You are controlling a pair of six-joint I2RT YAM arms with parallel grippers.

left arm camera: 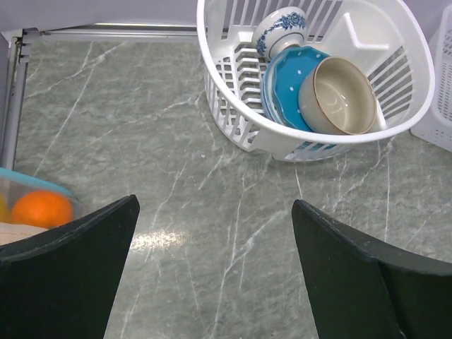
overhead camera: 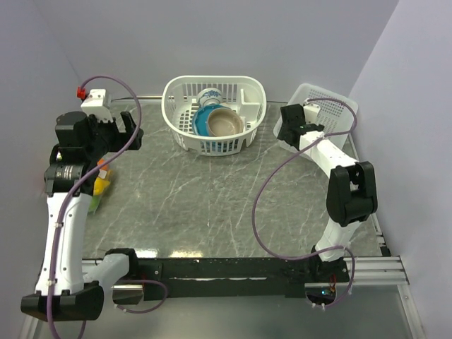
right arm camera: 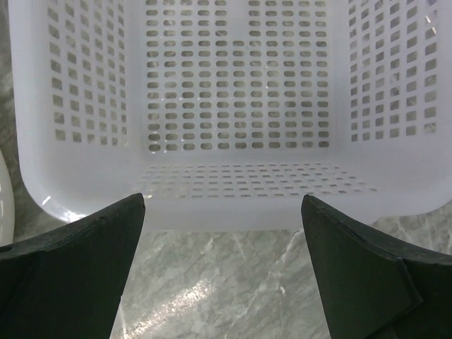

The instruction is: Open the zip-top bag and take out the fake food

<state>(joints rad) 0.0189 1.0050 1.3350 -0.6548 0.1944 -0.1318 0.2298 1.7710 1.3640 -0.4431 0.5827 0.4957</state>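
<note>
I count two white baskets (overhead camera: 215, 145) (overhead camera: 321, 99), two bowls (left arm camera: 282, 78) (left arm camera: 339, 95), one patterned cup (left arm camera: 281, 28), one zip-top bag (left arm camera: 32, 182), and one orange (left arm camera: 41, 210) that I can make out inside it.

Top camera looks down from behind the arms (overhead camera: 67, 212); wrist cameras look past the left gripper (left arm camera: 215, 203) to the round basket (left arm camera: 226, 99) and past the right gripper (right arm camera: 223, 198), close, into the perforated bin (right arm camera: 233, 212), both shared overhead.

basket (overhead camera: 212, 145): blue bowl (overhead camera: 202, 122), tan bowl (overhead camera: 224, 121), cup (overhead camera: 210, 96) inside | perforated bin (overhead camera: 327, 99): right | table (overhead camera: 198, 201): grey marble
</note>
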